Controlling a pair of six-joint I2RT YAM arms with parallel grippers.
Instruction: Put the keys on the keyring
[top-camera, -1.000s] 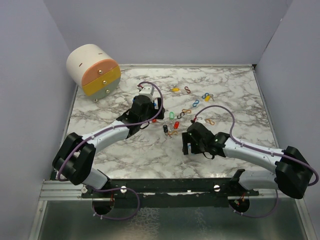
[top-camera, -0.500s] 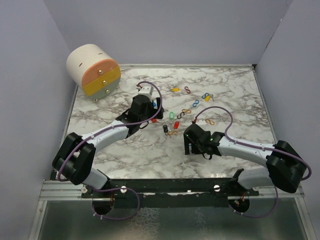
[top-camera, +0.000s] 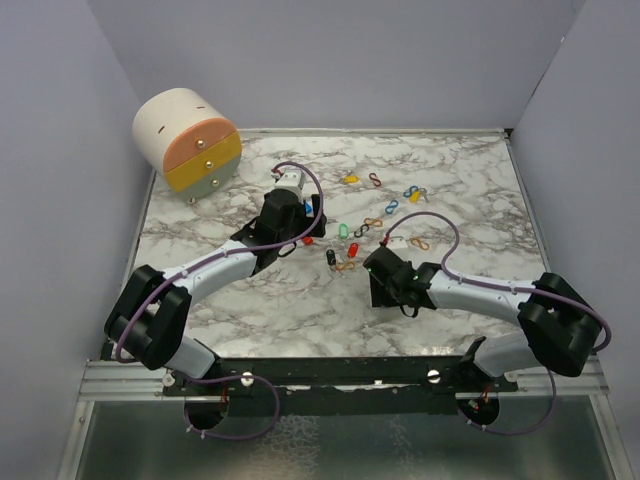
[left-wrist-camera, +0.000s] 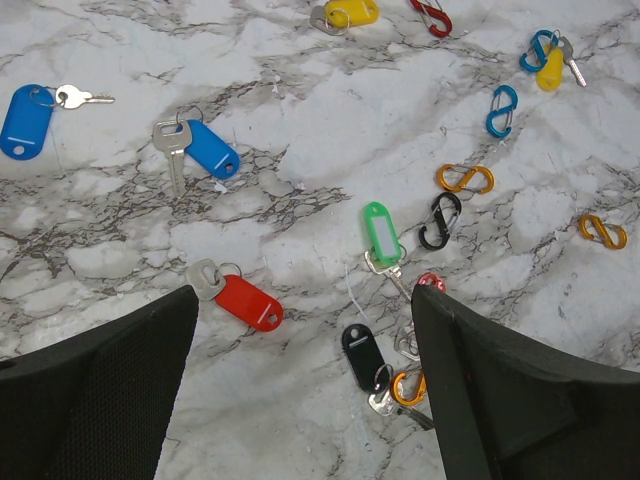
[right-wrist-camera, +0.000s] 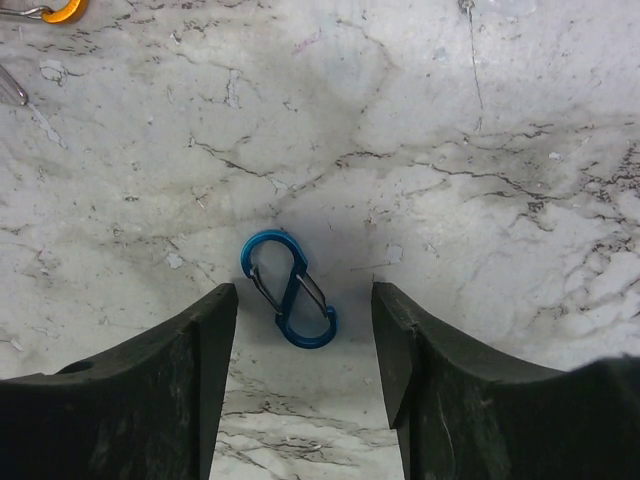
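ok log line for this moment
left gripper: open, above red key tag | right gripper: open, straddling blue S-clip on marble table | held: nothing

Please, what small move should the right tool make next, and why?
Probably the right tool should close on the small blue S-shaped wire clip. In the right wrist view its jaws stand open, and the clip lies flat on the marble table between its two fingers, touching neither. Whether the fingertips are already low enough, I cannot tell.
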